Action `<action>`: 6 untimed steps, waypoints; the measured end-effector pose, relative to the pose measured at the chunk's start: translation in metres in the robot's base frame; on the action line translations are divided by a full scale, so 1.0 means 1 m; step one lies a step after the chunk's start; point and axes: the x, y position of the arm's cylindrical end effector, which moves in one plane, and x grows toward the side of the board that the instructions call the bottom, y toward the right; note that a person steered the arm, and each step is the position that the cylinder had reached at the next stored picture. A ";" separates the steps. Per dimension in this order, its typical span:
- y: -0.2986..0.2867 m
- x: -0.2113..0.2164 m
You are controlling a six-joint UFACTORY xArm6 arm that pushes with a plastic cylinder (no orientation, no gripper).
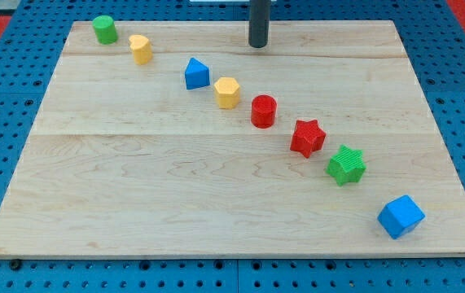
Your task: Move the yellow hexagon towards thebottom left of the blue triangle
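tip of bare-rod end effector, gripping nothing, near top edge, above-right of yellow hexagon

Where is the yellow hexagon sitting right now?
The yellow hexagon sits in the board's upper middle, between the blue triangle on its left and the red cylinder on its right.

The wooden board is pale tan. On it sit 2 green blocks, 2 yellow, 2 blue, 2 red. My tip is dark grey.
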 end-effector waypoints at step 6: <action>-0.042 0.123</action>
